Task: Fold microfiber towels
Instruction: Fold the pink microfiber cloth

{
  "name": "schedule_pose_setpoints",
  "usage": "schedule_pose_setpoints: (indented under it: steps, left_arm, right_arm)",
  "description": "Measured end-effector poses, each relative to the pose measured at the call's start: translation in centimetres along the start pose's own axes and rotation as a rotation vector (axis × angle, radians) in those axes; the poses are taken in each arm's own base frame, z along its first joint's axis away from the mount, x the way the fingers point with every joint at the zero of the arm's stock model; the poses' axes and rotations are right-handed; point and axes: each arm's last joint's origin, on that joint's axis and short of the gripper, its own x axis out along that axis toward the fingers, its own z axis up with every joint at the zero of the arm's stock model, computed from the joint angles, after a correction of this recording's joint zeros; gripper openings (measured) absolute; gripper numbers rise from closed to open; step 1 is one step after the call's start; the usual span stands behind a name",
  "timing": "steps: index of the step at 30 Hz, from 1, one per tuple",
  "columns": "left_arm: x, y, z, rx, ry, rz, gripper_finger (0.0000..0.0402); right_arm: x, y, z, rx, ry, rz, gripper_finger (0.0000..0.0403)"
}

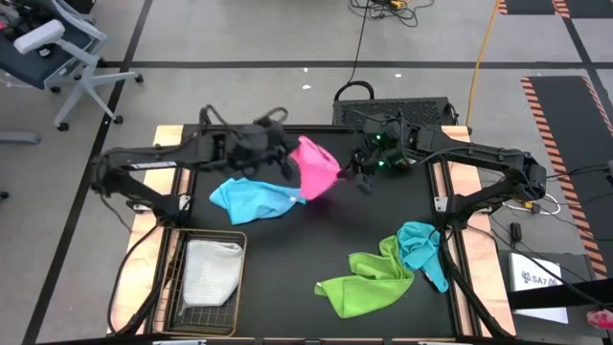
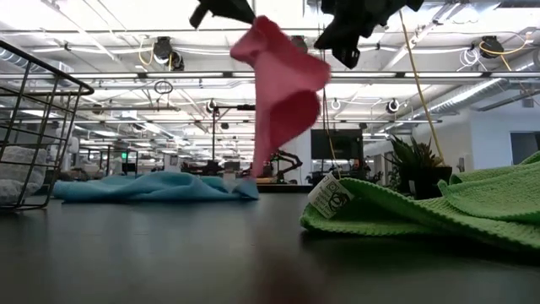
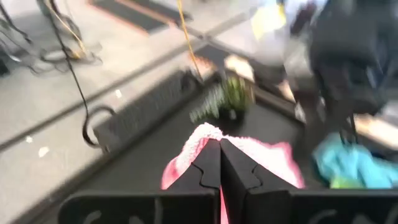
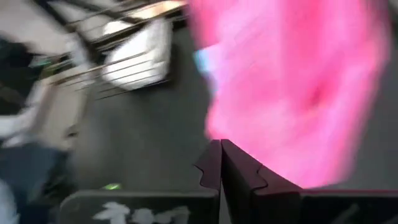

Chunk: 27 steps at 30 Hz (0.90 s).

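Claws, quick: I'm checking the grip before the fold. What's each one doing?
Left claw: shut on the pink towel, lifted off the table.
Right claw: shut, beside the pink towel; a hold cannot be told.

A grey tiled floor (image 1: pixel 239 38) is seen around the black table (image 1: pixel 383 216), crossed by dark cables (image 1: pixel 362 38) and an orange cord (image 1: pixel 484 48). An office chair (image 1: pixel 48 48) is parked at the far left corner. Overhead, white ceiling beams (image 2: pixel 126 78) and ducts are lit brightly.
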Motion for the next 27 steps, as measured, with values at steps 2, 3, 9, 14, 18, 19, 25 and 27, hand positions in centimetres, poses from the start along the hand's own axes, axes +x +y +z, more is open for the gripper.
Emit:
schedule_pose_setpoints:
  steps: [2, 3, 9, 14, 18, 19, 25, 27]
  left_arm:
    - [-0.8, 0.6, 0.6, -0.01, -0.026, 0.011, 0.0]
    - [-0.9, 0.8, 0.8, -0.015, -0.039, 0.013, 0.0]
    - [-1.0, 1.4, 1.0, -0.013, -0.042, 0.04, 0.0]
    - [-1.0, 1.5, 1.2, -0.02, -0.056, 0.038, 0.0]
    - [-1.0, 1.5, 1.3, -0.023, -0.069, 0.036, 0.0]
    - [-1.0, 1.5, 1.3, -0.021, -0.072, 0.035, 0.0]
    - [-1.0, 1.4, 1.4, -0.02, -0.076, 0.034, 0.0]
    - [-1.0, 1.4, 1.4, -0.02, -0.076, 0.034, 0.0]
  right_arm:
    - [0.3, 0.8, -0.2, -0.06, 0.016, 0.057, 0.0]
    - [0.5, 1.2, -0.2, -0.104, 0.018, 0.062, 0.0]
    - [1.2, 2.4, 0.1, -0.281, -0.033, -0.191, 0.0]
    - [1.1, 2.1, 0.5, -0.301, -0.067, -0.356, 0.0002]
    - [1.8, 1.6, 0.3, -0.312, -0.059, -0.402, 0.0027]
    - [2.3, 1.4, 0.0, -0.312, -0.045, -0.401, 0.0037]
    - [5.7, -0.1, -1.3, -0.306, -0.053, -0.398, 0.0109]
    - [6.1, -0.3, -1.4, -0.281, -0.044, -0.398, 0.0131]
